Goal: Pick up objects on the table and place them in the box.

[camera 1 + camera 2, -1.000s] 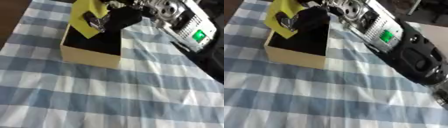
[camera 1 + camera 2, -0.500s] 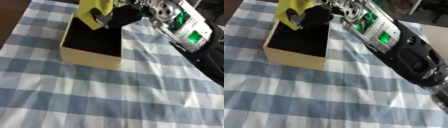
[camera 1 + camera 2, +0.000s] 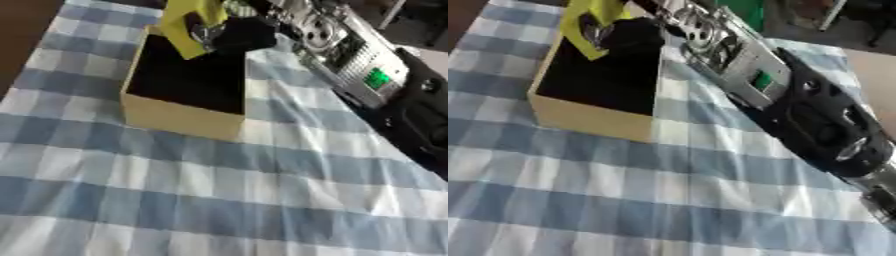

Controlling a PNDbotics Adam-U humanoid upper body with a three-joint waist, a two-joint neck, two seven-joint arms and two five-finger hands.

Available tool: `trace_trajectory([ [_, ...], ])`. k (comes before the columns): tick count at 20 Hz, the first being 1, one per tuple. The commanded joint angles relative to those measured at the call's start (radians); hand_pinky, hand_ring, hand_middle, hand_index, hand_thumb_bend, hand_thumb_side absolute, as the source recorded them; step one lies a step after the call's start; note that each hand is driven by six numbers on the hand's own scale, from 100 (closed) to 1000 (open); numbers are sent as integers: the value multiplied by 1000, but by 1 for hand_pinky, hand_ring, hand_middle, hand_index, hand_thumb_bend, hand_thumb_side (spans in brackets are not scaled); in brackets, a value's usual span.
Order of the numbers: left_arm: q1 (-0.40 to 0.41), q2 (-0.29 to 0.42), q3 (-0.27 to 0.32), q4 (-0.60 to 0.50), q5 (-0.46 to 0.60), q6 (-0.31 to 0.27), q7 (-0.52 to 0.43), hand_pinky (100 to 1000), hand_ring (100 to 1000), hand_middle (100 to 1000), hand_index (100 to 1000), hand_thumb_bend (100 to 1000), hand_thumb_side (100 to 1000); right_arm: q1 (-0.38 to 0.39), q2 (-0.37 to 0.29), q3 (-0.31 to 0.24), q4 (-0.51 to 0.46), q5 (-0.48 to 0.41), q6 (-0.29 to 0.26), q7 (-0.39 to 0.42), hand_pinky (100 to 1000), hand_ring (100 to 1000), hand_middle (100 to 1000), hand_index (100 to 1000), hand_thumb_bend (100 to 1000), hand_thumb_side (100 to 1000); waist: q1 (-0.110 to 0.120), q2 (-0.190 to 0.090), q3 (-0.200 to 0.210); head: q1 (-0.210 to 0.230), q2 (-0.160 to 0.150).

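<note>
One box (image 3: 185,95), tan-walled with a dark interior, is set toward the far left corner of the blue-and-white checked surface (image 3: 219,200). One yellow object (image 3: 191,22), blocky and angular, is held above the box's far end by the right hand (image 3: 627,37), fingers curled round it. More of the right arm (image 3: 798,110) is shown in the right eye view.

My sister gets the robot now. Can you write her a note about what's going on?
Right hand: over the far end of the box, fingers curled on a yellow object.
Left hand: not in view.
The object is above the box's dark inside, not yet let go.
The box sits on the checked cloth.
Nothing can be seen lying in the box.
Left to do: lower the yellow object in and release it. No other objects show on the cloth.
</note>
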Motion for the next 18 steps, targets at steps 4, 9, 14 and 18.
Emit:
trace_trajectory([
  [4, -10, 0, 6, -19, -1, -1, -3, 949, 601, 590, 623, 176, 670, -3, -6, -7, 28, 29, -28, 51, 1000, 885, 839, 1000, 100, 568, 7, -14, 3, 0, -9],
  [9, -12, -1, 6, -19, -2, -1, -3, 949, 601, 590, 623, 174, 670, 0, -10, -8, 34, 100, -55, 99, 1000, 984, 928, 1000, 100, 699, 6, -11, 3, 1, -10],
  [14, -12, -2, 7, -19, 0, 0, -2, 950, 601, 590, 622, 175, 670, 1, -4, -10, 44, 255, -104, 133, 1000, 994, 929, 1000, 100, 661, 6, -12, 5, 2, -10],
  [18, -12, -1, 7, -19, 1, 0, -3, 950, 601, 590, 622, 168, 663, -1, -5, -19, 33, 271, -115, 157, 1000, 987, 921, 1000, 100, 655, 7, -14, 3, 6, -8],
])
